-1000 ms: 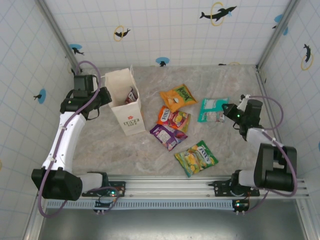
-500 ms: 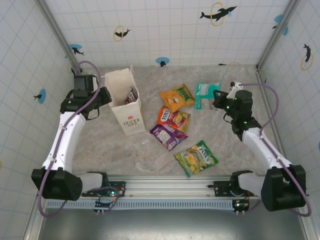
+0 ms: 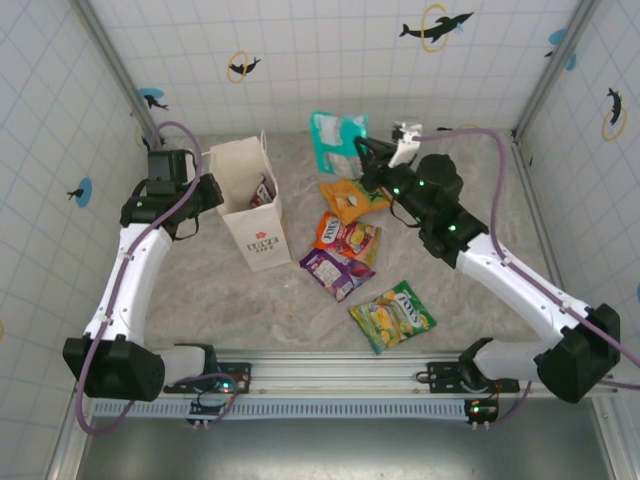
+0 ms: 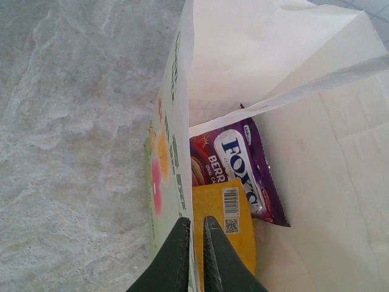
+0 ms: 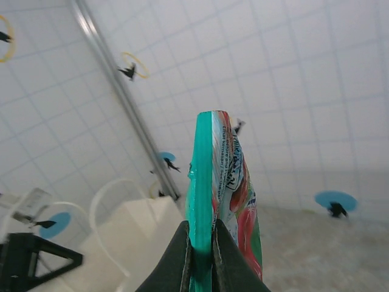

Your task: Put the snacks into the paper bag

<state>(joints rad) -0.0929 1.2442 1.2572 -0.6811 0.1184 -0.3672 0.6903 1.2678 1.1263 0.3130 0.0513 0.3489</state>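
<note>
A: Paper bag?
B: Cream-white, upright at the left of the worktop, mouth open. Inside are an inner purple packet and a yellow packet.
A: Loose snacks?
B: Orange packet, red-orange packet, purple packet lie flat right of the bag. Green-yellow packet lies apart, nearer. Teal packet is aloft, pinched in the right hand.

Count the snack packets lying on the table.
4: orange packet farthest back, red-orange packet and purple packet close together mid-table, green-yellow packet nearest the arms. Another might hide beneath them.
</note>
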